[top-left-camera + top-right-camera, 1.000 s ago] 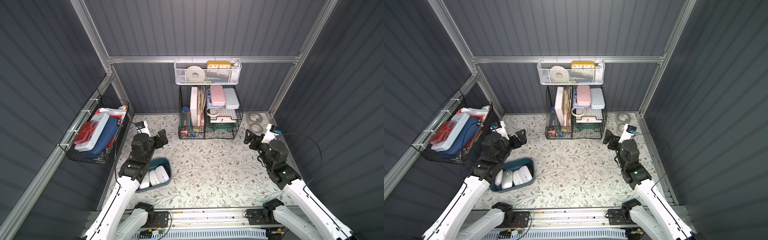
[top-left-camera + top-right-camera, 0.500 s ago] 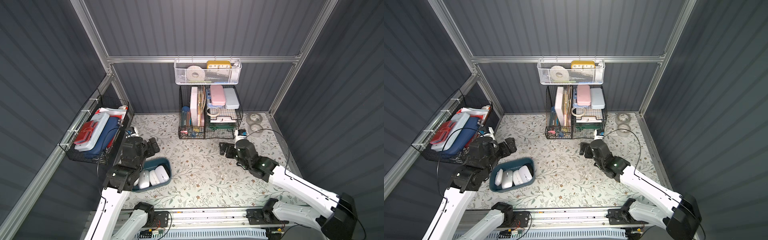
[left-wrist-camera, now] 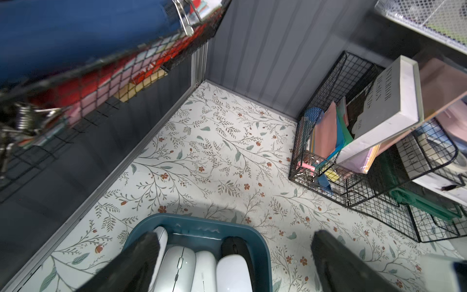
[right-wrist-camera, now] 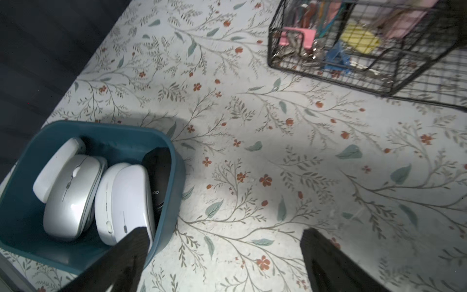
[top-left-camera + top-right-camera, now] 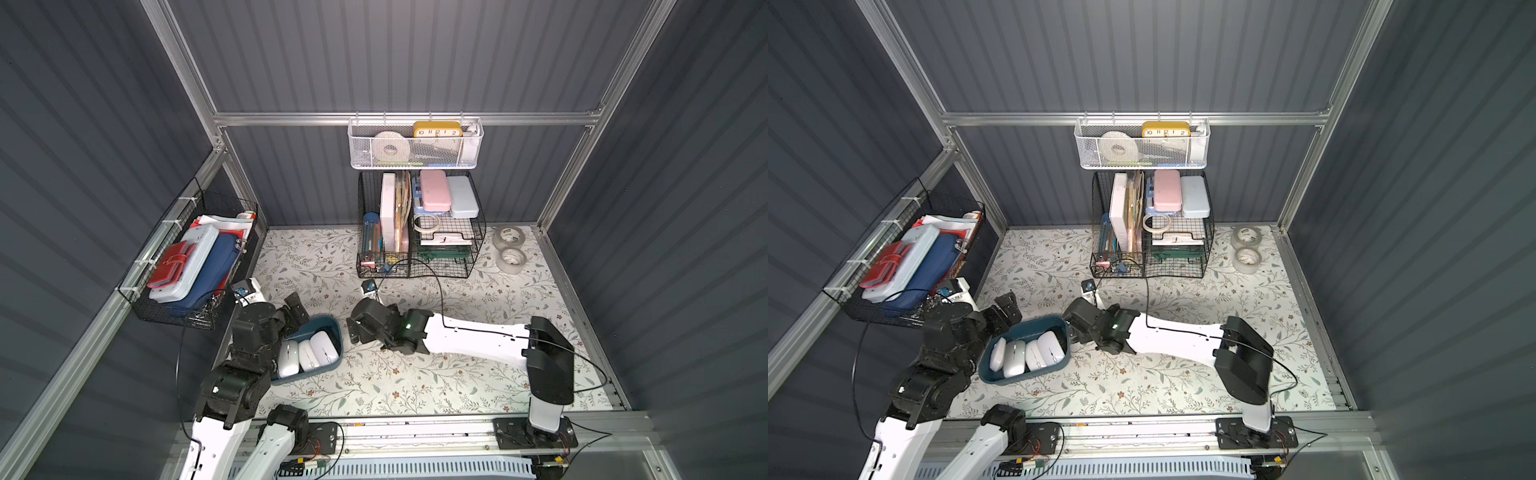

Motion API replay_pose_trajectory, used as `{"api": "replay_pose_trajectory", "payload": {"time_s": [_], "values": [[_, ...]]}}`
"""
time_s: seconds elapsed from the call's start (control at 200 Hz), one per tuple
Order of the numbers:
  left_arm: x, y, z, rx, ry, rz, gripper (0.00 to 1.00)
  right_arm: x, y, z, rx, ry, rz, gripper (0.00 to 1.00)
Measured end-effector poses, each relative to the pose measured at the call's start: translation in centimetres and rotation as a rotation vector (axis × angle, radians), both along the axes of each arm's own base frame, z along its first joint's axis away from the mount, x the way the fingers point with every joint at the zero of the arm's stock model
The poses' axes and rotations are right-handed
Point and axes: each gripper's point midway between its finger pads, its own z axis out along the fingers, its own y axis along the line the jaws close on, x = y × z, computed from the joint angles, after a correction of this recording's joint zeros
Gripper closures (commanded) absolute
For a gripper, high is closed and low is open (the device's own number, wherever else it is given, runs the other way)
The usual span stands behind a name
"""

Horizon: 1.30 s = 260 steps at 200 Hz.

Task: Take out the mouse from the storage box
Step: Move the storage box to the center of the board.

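The left tool (image 3: 235, 240) is spread wide and empty, hovering over the far-left end of the storage box (image 3: 202, 220). The right tool (image 4: 226, 233) is also spread and empty, higher than the box's rim and just to the right of the box. One of its fingers (image 4: 131, 252) overlaps that wall in the right wrist view. The teal box sits at the near left of the floral counter (image 5: 415, 374). It holds several white mice (image 4: 73, 197) packed side by side and a black mouse (image 4: 159, 177) against its right wall. A black wire basket (image 5: 419, 249) stands at the far centre, with tape rolls (image 5: 510, 249) to its right.
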Motion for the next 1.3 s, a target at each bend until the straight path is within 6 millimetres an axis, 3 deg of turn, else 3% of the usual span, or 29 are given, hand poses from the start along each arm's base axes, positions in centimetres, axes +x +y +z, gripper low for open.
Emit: {"api": "replay_pose_trajectory", "payload": {"time_s": [0.185,0.48,0.725,0.921,1.096,1.301], "values": [[-0.6,0.5,0.6,-0.006,-0.029,0.02,0.01,-0.4,2.6,-3.3,-0.075,0.062,0.024,0.01],[-0.7,0.5,0.3,-0.008,-0.03,0.024,0.01,-0.1,3.6,-7.5,-0.18,0.125,0.017,0.01],[-0.8,0.6,0.4,-0.011,-0.034,0.025,0.01,0.7,4.6,-8.1,-0.2,0.141,-0.002,0.01],[-0.8,0.6,0.3,-0.012,-0.033,0.025,0.01,2.0,3.9,-9.3,-0.213,0.183,-0.082,0.02],[-0.7,0.6,0.3,-0.015,-0.033,0.027,0.01,3.0,3.9,-9.0,-0.215,0.177,-0.136,0.02],[-0.3,0.3,-0.2,-0.014,-0.018,0.019,0.01,2.9,1.9,-8.8,-0.259,0.155,-0.179,0.03]]}}
